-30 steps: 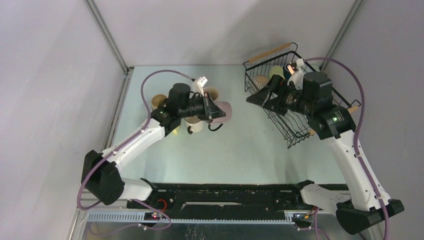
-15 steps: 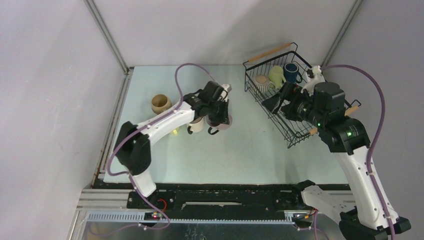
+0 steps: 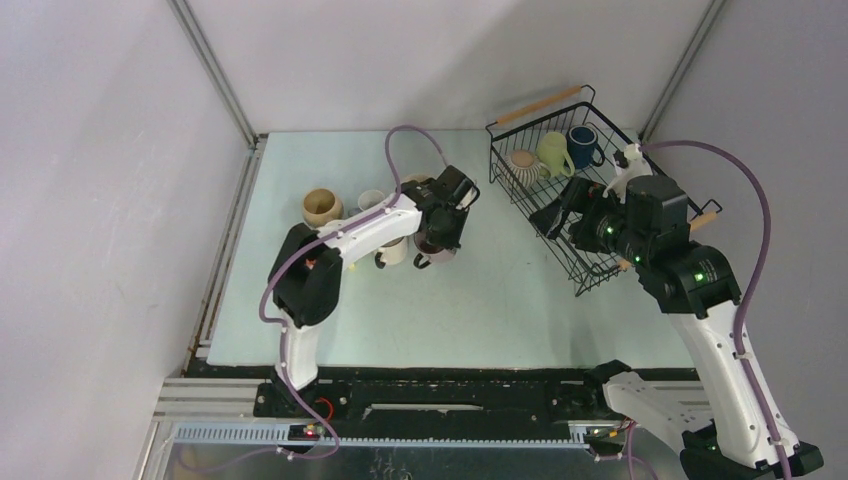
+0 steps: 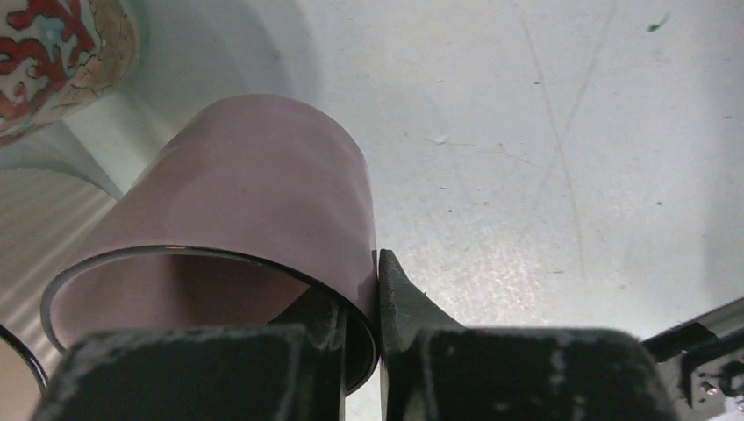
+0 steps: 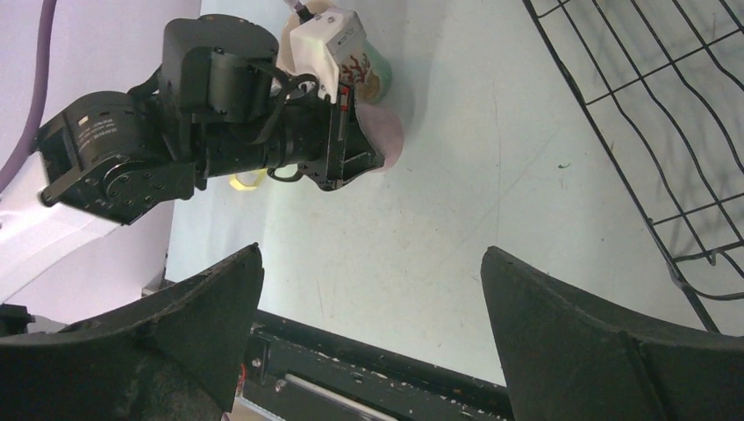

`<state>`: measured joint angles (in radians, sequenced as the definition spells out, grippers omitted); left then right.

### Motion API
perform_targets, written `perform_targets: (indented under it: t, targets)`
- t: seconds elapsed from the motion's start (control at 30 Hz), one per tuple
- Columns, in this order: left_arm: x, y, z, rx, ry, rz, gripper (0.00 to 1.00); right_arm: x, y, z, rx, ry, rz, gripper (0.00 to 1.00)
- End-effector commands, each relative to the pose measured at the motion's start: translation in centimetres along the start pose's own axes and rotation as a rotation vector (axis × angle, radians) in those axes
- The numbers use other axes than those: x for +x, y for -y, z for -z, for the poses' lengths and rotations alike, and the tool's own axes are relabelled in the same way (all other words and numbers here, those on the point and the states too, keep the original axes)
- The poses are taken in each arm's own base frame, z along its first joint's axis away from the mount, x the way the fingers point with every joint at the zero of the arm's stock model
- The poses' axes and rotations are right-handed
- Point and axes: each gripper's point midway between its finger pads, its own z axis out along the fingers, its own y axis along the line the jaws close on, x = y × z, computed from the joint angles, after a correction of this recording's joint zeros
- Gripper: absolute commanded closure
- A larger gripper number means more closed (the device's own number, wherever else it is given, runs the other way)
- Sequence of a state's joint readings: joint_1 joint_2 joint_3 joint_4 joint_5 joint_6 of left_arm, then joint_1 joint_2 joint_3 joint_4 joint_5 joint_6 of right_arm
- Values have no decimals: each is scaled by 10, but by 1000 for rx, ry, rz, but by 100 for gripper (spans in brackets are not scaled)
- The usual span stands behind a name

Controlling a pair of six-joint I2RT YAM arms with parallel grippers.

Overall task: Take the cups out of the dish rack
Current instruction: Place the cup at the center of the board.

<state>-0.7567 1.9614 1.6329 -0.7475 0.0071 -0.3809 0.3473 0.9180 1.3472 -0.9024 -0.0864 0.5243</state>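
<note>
Grips the mauve-pink cup at the rim with the left end effector: one finger down inside the mouth, the other finger against the outer wall, clenched tight on the thin wall between; looks like glazed ceramic, so probably stiff, smooth and a little slippery, light enough for a rim pinch, yet liable to chip or swing if knocked against a neighbour; best taken just so, by the rim wall, or else by the handle.

Holds that cup low at the tabletop, just beside the floral-printed cup and near the cream cup, the white cup and the tan cup; cannot tell whether the base touches down.

Leaves three in the dish rack at the far right: the ribbed beige cup, the pale yellow-green cup and the dark blue cup, close together at the far end; likely the same handling there, with wire all round to snag a handle.

Stretches the left arm far forward and inward, wrist bent down over the cluster of unloaded cups.

Keeps the right end effector spread wide, grasping nothing, poised at the rack's left side, forearm raised above the wire, fingers aimed down and leftward over bare tabletop.
</note>
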Motion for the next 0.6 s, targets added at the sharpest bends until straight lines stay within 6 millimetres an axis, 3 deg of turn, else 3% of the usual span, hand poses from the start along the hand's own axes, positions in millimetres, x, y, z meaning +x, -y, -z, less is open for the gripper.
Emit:
perform_targets:
  t: [0.0,0.43,0.57]
  targets:
    - [-29,-1,11,-33,78,-51,100,-6,1,1,1,28,17,0]
    - [-19,-15,-12,-98,9,-89,100,-3,3,-2,9,15,13,0]
    - [-16,-16,-18,-102,-3,-90,93,-2,3,-3,8,10,12,0]
